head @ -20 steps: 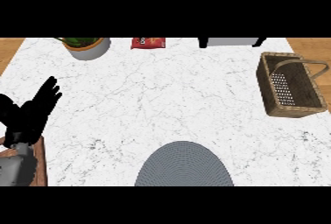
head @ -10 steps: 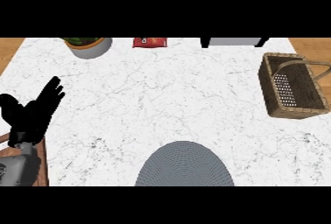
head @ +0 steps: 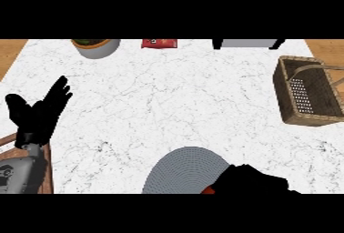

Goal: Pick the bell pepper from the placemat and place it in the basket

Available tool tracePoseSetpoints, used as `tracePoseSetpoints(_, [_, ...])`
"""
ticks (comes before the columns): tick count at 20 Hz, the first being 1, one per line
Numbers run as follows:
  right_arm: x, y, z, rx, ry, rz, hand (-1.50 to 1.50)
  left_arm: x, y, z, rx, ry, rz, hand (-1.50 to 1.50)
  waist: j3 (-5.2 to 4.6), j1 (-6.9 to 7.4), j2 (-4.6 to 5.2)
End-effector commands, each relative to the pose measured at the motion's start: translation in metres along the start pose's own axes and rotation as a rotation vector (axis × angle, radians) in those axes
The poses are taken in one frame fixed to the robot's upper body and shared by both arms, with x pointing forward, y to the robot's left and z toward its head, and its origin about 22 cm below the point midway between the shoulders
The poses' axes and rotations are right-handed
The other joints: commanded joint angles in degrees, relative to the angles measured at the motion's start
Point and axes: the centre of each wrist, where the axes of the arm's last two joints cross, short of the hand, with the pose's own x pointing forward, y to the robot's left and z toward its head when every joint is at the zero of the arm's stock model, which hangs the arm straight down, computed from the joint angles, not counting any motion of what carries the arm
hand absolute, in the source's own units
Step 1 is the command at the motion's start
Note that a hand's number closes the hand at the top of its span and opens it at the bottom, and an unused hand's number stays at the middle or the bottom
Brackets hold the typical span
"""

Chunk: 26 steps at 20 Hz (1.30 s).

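**While one hand rests, the other covers the pepper**

Where the white marble counter [head: 168, 100] meets the view's lower edge, a grey oval placemat [head: 181, 170] lies flat. At the placemat's right side the right hand [head: 254, 182] sits as a dark mass. A sliver of the red bell pepper [head: 209, 190] shows at the hand's left edge, on the placemat's lower right part. Whether that hand has closed on the pepper cannot be told.

Up and to the right of the placemat, well apart from it, the wicker basket [head: 301, 96] stands at the counter's edge. Far to the placemat's left the left hand [head: 37, 113] rests with fingers straight and spread, pointing up.

Beyond the placemat, along the counter's far edge, stand a potted plant [head: 97, 47], a red packet [head: 160, 43] and a grey appliance [head: 245, 43]. Wooden floor [head: 10, 50] shows past the counter's corners.
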Motion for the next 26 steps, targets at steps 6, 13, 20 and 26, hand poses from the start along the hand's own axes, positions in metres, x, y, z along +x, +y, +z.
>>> tracePoseSetpoints(6, [0.018,-0.073,-0.037,-0.266,0.062,0.024,1.5,0.006,0.007,-0.002,0.002,-0.016,0.017,0.0,0.09,0.64,0.01])
tracePoseSetpoints(13, [-0.003,-0.127,-0.094,-0.306,0.118,0.05,1.5,0.002,-0.02,0.001,-0.002,0.006,0.01,0.0,0.31,-0.04,-0.19])
tracePoseSetpoints(20, [-0.056,-0.174,-0.144,-0.261,0.161,0.066,1.5,0.002,0.008,-0.008,-0.026,0.026,0.021,0.0,0.28,0.11,-0.03])
tracePoseSetpoints(26, [-0.112,-0.195,-0.161,-0.281,0.155,0.008,1.5,-0.013,0.012,0.005,-0.011,-0.002,0.016,0.0,0.28,0.37,0.01])
